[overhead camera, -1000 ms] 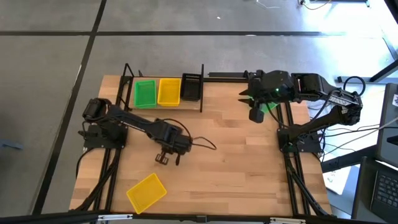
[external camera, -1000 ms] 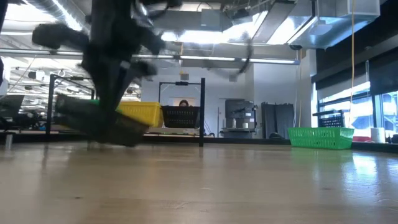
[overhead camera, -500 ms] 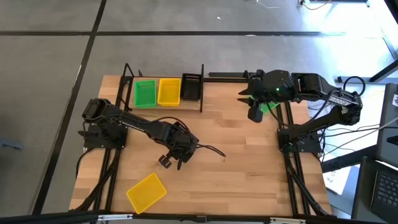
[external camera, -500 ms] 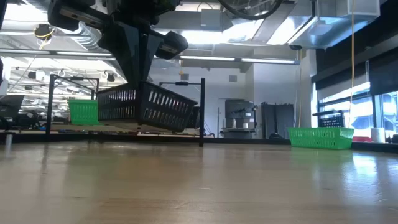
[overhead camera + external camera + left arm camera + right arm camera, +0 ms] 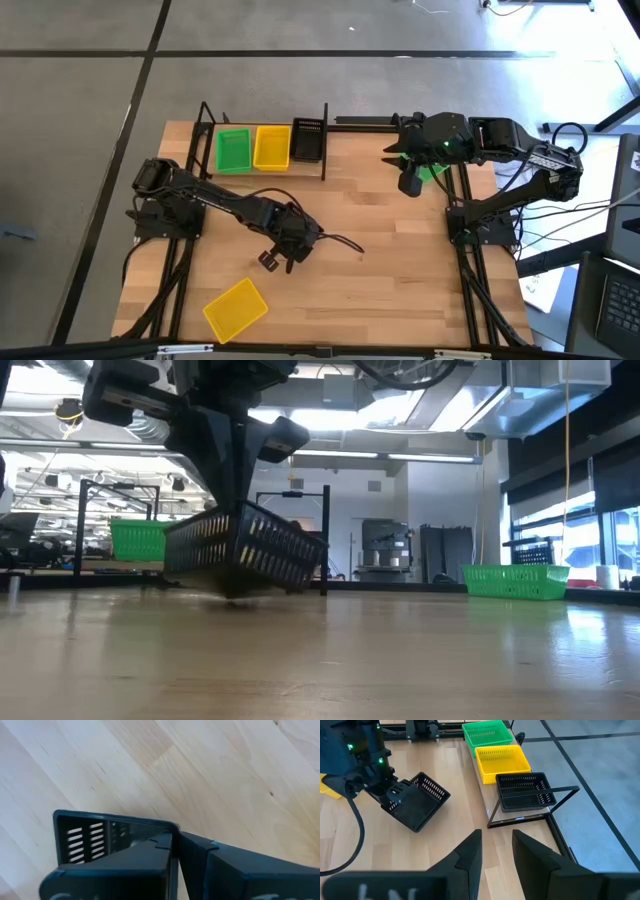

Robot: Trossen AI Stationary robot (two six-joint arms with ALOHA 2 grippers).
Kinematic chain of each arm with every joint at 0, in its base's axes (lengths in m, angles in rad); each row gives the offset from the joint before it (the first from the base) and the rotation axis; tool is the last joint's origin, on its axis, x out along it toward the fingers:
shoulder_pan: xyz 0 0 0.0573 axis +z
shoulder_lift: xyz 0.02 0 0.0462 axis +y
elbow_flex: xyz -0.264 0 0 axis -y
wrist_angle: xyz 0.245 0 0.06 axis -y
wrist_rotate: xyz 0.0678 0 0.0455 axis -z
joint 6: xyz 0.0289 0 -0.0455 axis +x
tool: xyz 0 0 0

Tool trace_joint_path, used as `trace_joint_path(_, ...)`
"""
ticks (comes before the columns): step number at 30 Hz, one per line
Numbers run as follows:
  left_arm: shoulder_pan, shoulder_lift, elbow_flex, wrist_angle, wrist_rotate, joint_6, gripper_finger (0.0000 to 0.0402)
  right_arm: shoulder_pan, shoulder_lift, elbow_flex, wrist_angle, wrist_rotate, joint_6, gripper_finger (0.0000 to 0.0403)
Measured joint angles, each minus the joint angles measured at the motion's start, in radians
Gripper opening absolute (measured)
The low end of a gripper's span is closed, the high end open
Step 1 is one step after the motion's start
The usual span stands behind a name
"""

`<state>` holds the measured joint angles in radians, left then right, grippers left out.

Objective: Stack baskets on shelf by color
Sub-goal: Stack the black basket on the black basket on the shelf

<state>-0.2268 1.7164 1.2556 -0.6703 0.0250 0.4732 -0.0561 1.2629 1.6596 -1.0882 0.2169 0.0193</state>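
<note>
My left gripper [image 5: 275, 255] is over the middle of the table, shut on a black basket [image 5: 417, 806] that hangs tilted beneath it [image 5: 245, 548]. The shelf [image 5: 208, 150] along the far edge carries a green basket [image 5: 233, 150], a yellow basket [image 5: 271, 147] and a black basket [image 5: 307, 141] side by side. Another yellow basket [image 5: 235, 308] lies flat on the table near the near left corner. A green basket [image 5: 433, 172] sits on the table beneath my right arm. My right gripper [image 5: 408, 185] waits open at the far right. My left gripper pinches one side wall of the black basket at its rim [image 5: 172, 832], close to a corner, with one finger [image 5: 115, 870] inside and the other [image 5: 240, 870] outside. The fingers come from above. The basket hangs tilted; whether its low corner [image 5: 230, 596] touches the table, I cannot tell.
A black cable [image 5: 335, 240] trails from the left arm across the table. The right arm's base and frame [image 5: 480, 225] stand at the right edge. Bare wood lies between the held basket and the green basket on the right [image 5: 515, 580].
My left gripper has moved a little toward the table's right edge and turned. The black basket first rose off the table, then came down again and tipped more steeply, one corner lowest.
</note>
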Motion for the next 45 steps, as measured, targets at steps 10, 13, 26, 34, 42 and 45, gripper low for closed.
trace_joint_path(10, 0.0, 0.0, 0.0, 0.03, 0.0, -0.023, 0.004, 0.0, 0.0, 0.0, 0.0, 0.0, 0.0, 0.0107)
trace_joint_path(13, 0.0, 0.0, 0.0, 0.03, 0.011, -0.022, 0.0041, 0.0, 0.0, 0.0, 0.0, 0.0, 0.0, 0.0107)
trace_joint_path(26, 0.035, -0.073, 0.001, -0.042, -0.018, -0.188, 0.0002, 0.001, 0.0, 0.0, -0.001, -0.076, -0.001, 0.0107)
trace_joint_path(34, 0.055, -0.269, 0.001, -0.072, -0.158, -0.378, 0.0009, 0.032, 0.0, 0.0, -0.005, -0.113, -0.015, 0.0107)
trace_joint_path(42, 0.055, -0.47, 0.002, -0.112, -0.429, -0.646, 0.0001, 0.081, 0.051, 0.0, 0.005, -0.082, 0.135, 0.0107)
trace_joint_path(45, 0.055, -0.525, 0.002, -0.117, -0.492, -0.702, 0.0003, 0.081, 0.098, 0.0, 0.015, -0.082, 0.244, 0.0107)
